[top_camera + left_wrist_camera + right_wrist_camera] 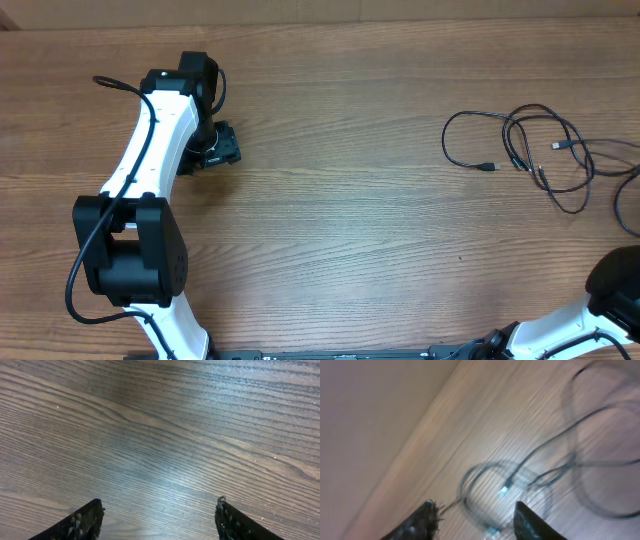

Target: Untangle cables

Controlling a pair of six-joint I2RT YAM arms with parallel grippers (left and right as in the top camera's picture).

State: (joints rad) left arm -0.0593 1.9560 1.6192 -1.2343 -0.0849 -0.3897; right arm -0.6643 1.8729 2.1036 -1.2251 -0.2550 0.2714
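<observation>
Two dark fingers (pixel 85 520) of the left gripper (pixel 160 510) are standing wide apart in their wrist view, pinching nothing; between them we are seeing only the bare wood grain of the table (pixel 350 200). Behind them, in the overhead view, the left arm (pixel 150 140) is reaching from the near edge up the left side of the table. Its white forearm is slanting toward the far side and its wrist is folding down over the wood, well apart from the cables (pixel 520 140). At the right gripper (pixel 475 507), the fingertips (pixel 422 522) are also standing apart, and we are finding no cord clamped between them. That view is blurred, so we cannot tell whether the thin strand passing close by the tip on the picture's left is touching it. Beyond those tips the cables are lying loose on the wood in overlapping loops, with one small pale-blue plug (pixel 504 491) showing in the gap. From above, we are seeing them spreading as a tangle of thin black loops on the far right of the table, crossing one another near their middle. Only the lower part of the right arm (pixel 590 310) is showing overhead, a white link and a black joint at the bottom right corner.
</observation>
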